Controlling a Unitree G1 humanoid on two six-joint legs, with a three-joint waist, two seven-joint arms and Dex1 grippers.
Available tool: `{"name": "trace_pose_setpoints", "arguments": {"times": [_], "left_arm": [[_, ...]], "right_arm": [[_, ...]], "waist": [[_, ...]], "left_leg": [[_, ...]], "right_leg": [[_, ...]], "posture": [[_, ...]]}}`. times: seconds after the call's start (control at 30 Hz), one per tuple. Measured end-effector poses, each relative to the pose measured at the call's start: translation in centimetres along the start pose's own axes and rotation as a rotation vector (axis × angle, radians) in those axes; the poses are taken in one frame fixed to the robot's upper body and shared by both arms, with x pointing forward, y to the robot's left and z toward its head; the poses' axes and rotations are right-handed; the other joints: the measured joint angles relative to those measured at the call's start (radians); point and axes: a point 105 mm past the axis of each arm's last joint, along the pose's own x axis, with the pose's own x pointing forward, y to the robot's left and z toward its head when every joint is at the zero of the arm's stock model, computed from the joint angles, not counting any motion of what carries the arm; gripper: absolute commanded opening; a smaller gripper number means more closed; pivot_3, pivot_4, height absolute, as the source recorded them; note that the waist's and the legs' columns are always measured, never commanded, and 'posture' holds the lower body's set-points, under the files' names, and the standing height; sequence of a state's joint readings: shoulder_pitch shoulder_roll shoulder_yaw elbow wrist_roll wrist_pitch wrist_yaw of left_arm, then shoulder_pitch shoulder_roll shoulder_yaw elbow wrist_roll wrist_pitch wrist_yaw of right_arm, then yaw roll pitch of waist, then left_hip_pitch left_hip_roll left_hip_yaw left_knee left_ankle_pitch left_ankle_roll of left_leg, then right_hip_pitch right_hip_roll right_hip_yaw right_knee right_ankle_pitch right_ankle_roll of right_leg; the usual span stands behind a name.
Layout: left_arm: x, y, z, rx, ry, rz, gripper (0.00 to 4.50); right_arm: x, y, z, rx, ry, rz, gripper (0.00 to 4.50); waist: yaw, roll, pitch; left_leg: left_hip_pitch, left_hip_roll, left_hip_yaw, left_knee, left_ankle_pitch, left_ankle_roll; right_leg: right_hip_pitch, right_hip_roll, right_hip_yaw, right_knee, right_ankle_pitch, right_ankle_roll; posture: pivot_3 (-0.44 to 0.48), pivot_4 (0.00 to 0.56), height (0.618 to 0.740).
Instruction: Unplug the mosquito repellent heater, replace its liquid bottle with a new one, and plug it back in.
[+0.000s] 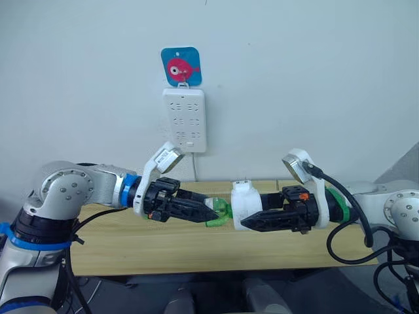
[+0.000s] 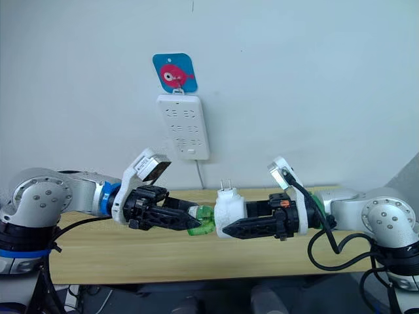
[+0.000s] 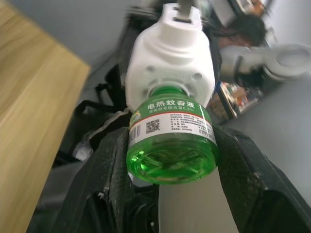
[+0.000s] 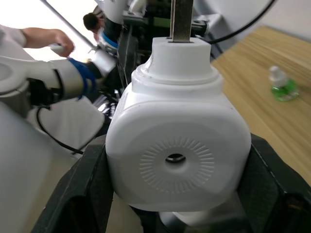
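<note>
While our right end effector [image 1: 252, 224] clamps the heater [image 1: 246, 204] above the bench [image 1: 163, 252], our left end effector [image 1: 213, 213] clamps its green bottle [image 1: 221, 212]; opposed grips suit twisting.

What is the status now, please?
Left hand shut on green bottle. Right hand shut on heater, unplugged, above table. Bottle seated in heater. Nothing blocking.

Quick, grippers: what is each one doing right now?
Left gripper: closed on the green translucent liquid bottle.
Right gripper: closed on the white rounded plastic heater, unplugged, prongs up.
</note>
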State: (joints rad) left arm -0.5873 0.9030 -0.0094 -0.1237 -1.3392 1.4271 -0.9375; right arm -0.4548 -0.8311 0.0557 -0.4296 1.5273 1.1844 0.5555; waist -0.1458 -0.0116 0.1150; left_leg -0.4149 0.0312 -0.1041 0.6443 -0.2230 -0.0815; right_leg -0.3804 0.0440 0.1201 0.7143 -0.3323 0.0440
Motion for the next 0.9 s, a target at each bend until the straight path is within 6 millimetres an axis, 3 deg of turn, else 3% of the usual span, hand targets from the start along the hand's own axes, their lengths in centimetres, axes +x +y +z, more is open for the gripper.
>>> {"name": "trace_pose_setpoints", "arguments": {"times": [0.13, 0.37, 0.5, 0.6, 0.73, 0.9], "left_arm": [[-1.2, 0.6, 0.7, -0.034, -0.049, 0.050, 2.25], [-0.8, -0.2, 0.0, 0.019, -0.005, 0.035, 2.25], [-0.7, 0.5, -0.6, 0.090, -0.028, 0.076, 2.25], [-0.4, 1.2, -1.8, 0.182, -0.037, 0.118, 2.25], [0.1, 2.5, -2.5, 0.339, -0.056, 0.194, 2.25], [0.8, 3.8, -3.2, 0.485, -0.075, 0.259, 2.25]], "right_arm": [[0.2, 0.6, -0.2, -0.008, 0.014, 0.053, 2.99], [-0.1, -0.2, -0.6, -0.004, 0.021, 0.010, 2.99], [-1.5, -3.8, -2.1, 0.033, 0.048, -0.217, 2.99], [-5.1, -8.6, -4.3, 0.070, 0.107, -0.544, 2.99], [-9.0, -13.1, -7.2, 0.017, 0.262, -0.844, 2.99], [-11.6, -17.0, -9.7, -0.064, 0.431, -1.004, 2.99]], "waist": [[0.002, 0.000, 0.000], [0.004, 0.000, 0.000], [0.005, 0.000, 0.001], [0.007, -0.001, 0.003], [0.007, -0.002, 0.008], [0.004, -0.002, 0.015]], "left_leg": [[-0.001, 0.000, 0.000, 0.000, 0.000, 0.000], [-0.001, 0.000, 0.000, 0.000, 0.000, 0.000], [-0.001, -0.001, 0.002, 0.000, 0.000, 0.000], [-0.001, -0.002, 0.005, 0.000, 0.000, 0.000], [0.000, -0.001, 0.007, 0.000, 0.000, 0.000], [0.000, -0.001, 0.010, 0.000, 0.000, 0.000]], "right_leg": [[0.000, 0.000, 0.000, -0.001, 0.000, 0.000], [0.000, -0.001, 0.000, -0.001, 0.000, 0.000], [-0.001, -0.001, 0.002, -0.001, 0.000, 0.000], [-0.001, -0.003, 0.004, -0.001, 0.000, 0.000], [-0.002, -0.003, 0.005, -0.001, 0.000, 0.000], [-0.003, -0.003, 0.007, -0.001, 0.000, 0.000]], "posture": [[-0.126, 0.062, 0.711], [-0.126, 0.070, 0.711], [-0.125, 0.080, 0.711], [-0.121, 0.086, 0.711], [-0.117, 0.092, 0.711], [-0.105, 0.103, 0.711]]}}
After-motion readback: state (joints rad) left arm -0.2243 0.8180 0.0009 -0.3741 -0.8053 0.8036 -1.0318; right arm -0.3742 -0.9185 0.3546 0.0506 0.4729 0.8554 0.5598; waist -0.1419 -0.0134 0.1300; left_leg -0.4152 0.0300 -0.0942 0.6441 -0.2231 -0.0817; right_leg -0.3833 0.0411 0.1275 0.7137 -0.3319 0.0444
